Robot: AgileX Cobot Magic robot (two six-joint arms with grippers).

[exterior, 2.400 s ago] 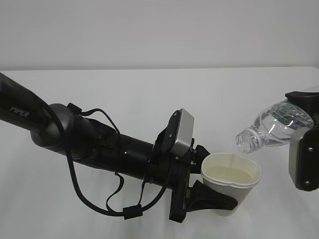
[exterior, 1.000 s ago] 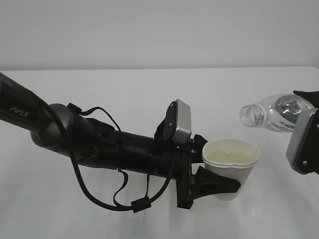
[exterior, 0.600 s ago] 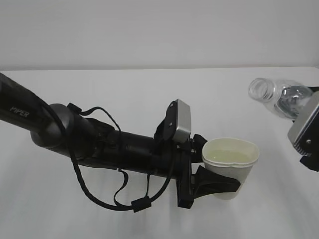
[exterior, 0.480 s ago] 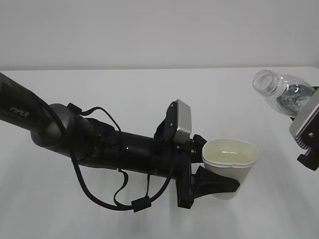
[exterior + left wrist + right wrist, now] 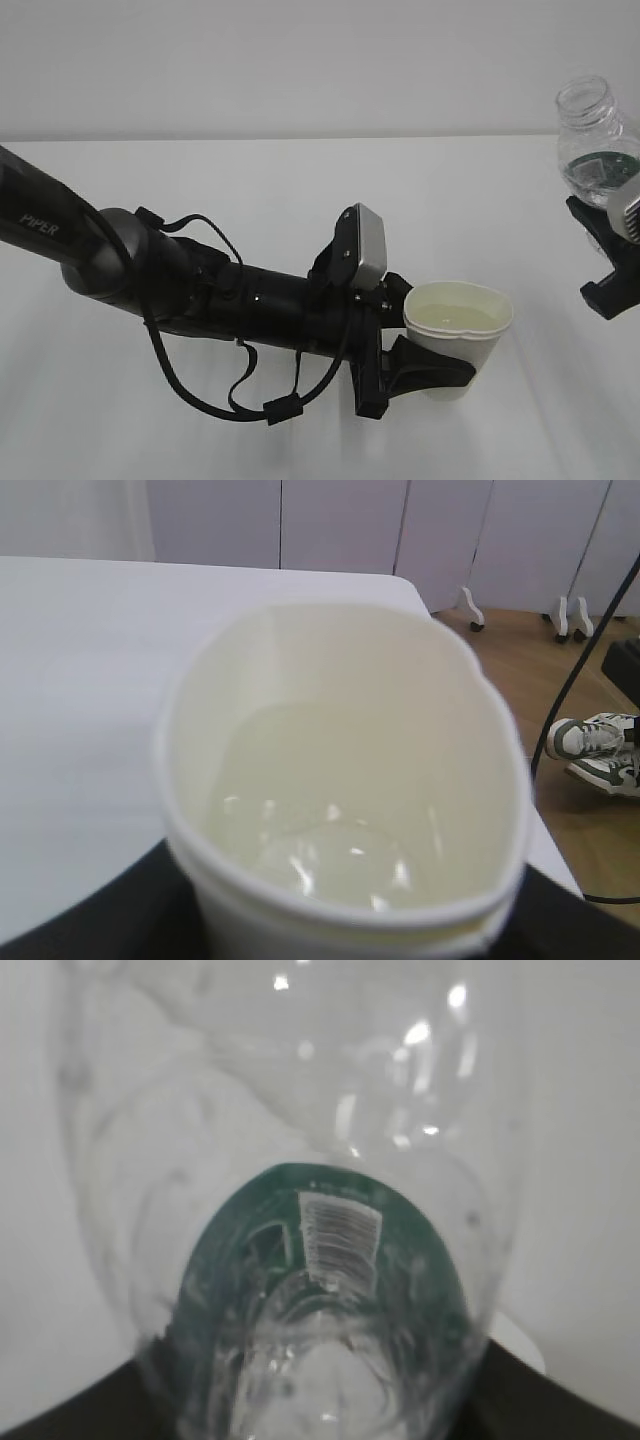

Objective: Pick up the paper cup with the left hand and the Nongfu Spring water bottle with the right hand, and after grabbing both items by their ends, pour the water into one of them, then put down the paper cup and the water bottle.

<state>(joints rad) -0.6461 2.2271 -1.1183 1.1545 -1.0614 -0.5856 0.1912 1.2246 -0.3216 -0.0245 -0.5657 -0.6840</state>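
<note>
Pour done; set-down of cup and bottle pending.

Cup [image 5: 455,335]: white tapered paper, rim squeezed oval, water [image 5: 330,820] pooled inside; pinched low on its wall by left gripper [image 5: 425,368], above the tabletop [image 5: 250,200]. Bottle [image 5: 593,140]: clear ribbed plastic, green label, capless neck up, upright, clamped near its base by right gripper [image 5: 610,255], well right of cup. Judged next: lower each level to the tabletop, then spread the jaws; the soft cup may deform.
</note>
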